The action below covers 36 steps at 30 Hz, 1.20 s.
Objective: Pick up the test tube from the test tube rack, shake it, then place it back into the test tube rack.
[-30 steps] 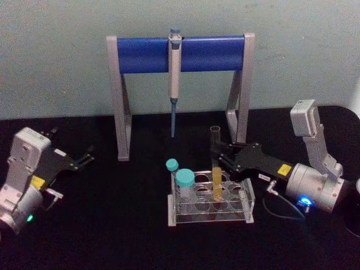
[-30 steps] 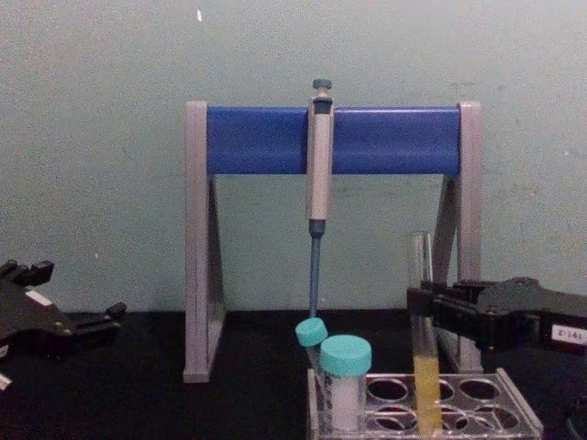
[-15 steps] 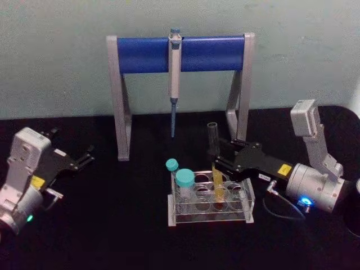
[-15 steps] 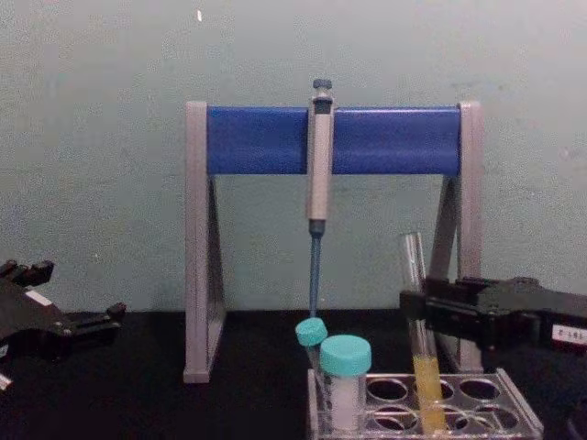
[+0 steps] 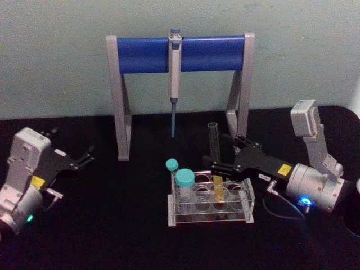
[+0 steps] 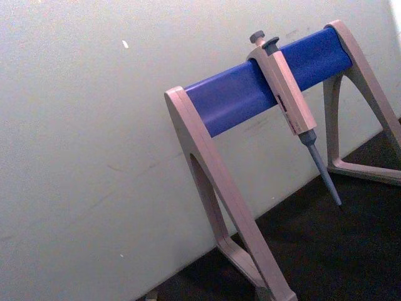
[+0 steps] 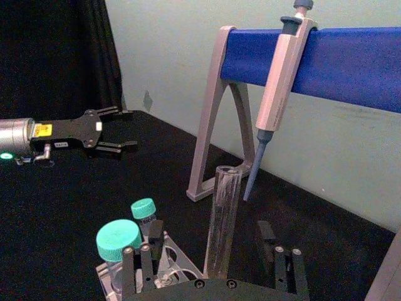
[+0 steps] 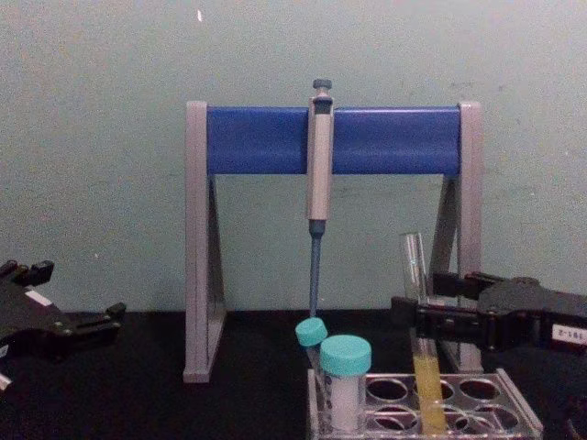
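Note:
The test tube [image 5: 214,151] stands upright in the test tube rack [image 5: 185,216], its yellow liquid down among the holes. My right gripper [image 5: 220,149] is open around the tube's upper part, one finger on each side, and neither finger touches the glass. The right wrist view shows the clear tube [image 7: 222,219] rising between the spread fingers [image 7: 138,257]. From the chest view the tube [image 8: 418,302] leans slightly in the rack [image 8: 514,403] with the right gripper [image 8: 417,293] at mid height. My left gripper [image 5: 84,156] rests open at the far left, well away from the rack.
Two teal-capped white tubes [image 5: 184,183] stand in the rack's left end. Behind the rack is a blue-and-grey pipette stand [image 5: 146,54] with a grey pipette [image 5: 174,73] hanging from its bar. The table is black, with a pale wall behind it.
My right gripper has opened and let go of the test tube, which stayed in the rack. The left arm has not moved.

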Each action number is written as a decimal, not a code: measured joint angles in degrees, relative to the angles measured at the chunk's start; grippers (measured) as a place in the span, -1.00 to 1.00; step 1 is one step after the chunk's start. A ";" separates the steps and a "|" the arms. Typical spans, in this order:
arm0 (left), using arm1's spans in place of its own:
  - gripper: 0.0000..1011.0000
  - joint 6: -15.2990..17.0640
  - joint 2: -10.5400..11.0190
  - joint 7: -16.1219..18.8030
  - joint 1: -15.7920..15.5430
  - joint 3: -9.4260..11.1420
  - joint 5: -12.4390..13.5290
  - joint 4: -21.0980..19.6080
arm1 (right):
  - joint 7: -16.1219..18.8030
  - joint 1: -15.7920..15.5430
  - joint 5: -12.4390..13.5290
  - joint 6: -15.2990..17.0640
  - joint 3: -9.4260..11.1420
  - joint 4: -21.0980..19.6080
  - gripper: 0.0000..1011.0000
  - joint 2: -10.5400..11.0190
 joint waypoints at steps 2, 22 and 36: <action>0.98 0.00 0.00 0.00 0.00 0.00 0.00 0.00 | 0.00 0.00 0.00 0.00 0.00 0.00 0.95 0.00; 0.98 0.00 0.00 0.00 0.00 0.00 0.00 0.00 | -4.56 -4.43 1.58 -4.20 5.12 -7.62 0.98 1.22; 0.98 0.00 0.00 0.00 0.00 0.00 0.00 0.00 | -22.42 -10.26 -3.41 4.28 11.80 -10.24 0.98 0.14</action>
